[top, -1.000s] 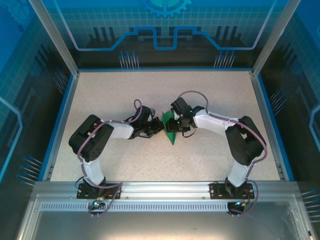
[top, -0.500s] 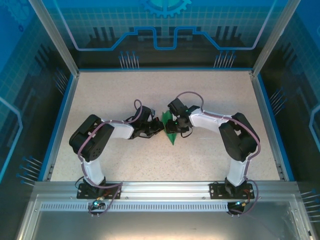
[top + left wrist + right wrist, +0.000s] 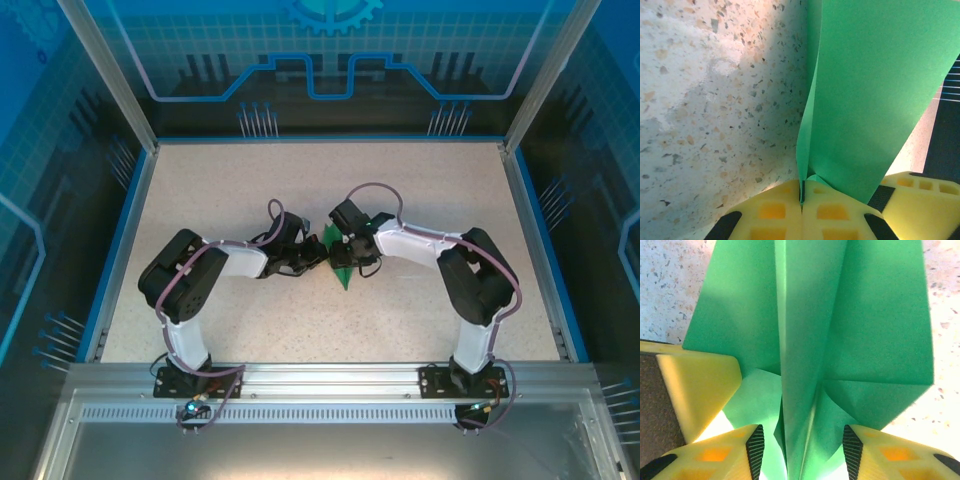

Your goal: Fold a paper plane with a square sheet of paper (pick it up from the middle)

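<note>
The bright-green sheet of paper [image 3: 343, 270] lies mid-table, folded into a narrow pointed paper plane with its tip toward the near edge. My left gripper [image 3: 320, 257] comes in from the left and is shut on it. In the left wrist view the yellow pads [image 3: 775, 207] pinch a thin upright fold of the plane [image 3: 875, 90]. My right gripper [image 3: 347, 248] comes in from the right and stands open over the plane. In the right wrist view its fingers [image 3: 865, 450] straddle the raised centre ridge [image 3: 805, 340] without pressing it, with the wings [image 3: 880, 330] spread on either side.
A speckled beige table [image 3: 250, 180] with a blue rim lies inside a walled cell. Both arms bend inward and meet at the middle. A yellow finger of the left gripper [image 3: 700, 385] sits close beside the right gripper's left finger.
The right arm has lowered its gripper a little and turned it slightly, keeping its open jaws over the plane's ridge. The left arm and its grip have not moved.
</note>
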`<move>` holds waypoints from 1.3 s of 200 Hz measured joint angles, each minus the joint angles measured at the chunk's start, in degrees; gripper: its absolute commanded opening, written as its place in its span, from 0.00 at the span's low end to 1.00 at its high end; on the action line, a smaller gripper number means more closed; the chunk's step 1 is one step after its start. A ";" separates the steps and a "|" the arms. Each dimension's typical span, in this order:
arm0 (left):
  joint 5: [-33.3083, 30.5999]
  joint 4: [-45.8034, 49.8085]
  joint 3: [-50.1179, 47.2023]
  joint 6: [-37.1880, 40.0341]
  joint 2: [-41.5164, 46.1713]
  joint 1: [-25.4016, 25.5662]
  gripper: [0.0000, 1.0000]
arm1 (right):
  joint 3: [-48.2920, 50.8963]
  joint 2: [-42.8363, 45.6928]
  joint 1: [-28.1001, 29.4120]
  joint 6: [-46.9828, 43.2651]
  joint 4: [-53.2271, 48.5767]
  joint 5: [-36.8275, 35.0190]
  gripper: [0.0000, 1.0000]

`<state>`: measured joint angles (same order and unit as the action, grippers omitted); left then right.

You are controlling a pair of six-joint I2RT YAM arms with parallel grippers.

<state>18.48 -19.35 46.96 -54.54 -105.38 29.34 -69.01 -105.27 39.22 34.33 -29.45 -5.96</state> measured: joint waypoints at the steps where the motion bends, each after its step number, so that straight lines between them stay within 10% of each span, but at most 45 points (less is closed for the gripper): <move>1: 0.00 0.00 0.00 0.02 0.00 0.00 0.05 | 0.00 0.04 0.04 0.04 -0.04 -0.11 0.51; 171: 0.00 0.00 0.00 0.00 0.00 0.00 0.11 | -2.82 -3.23 1.05 0.83 -2.27 -2.14 0.28; 260: -2.95 6.75 -0.79 1.07 6.97 -2.75 0.41 | -3.87 -3.34 1.68 1.27 -5.33 -4.98 0.09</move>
<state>15.53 -12.60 46.17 -53.47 -98.41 26.59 -72.88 -108.62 40.91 35.59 -34.79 -10.94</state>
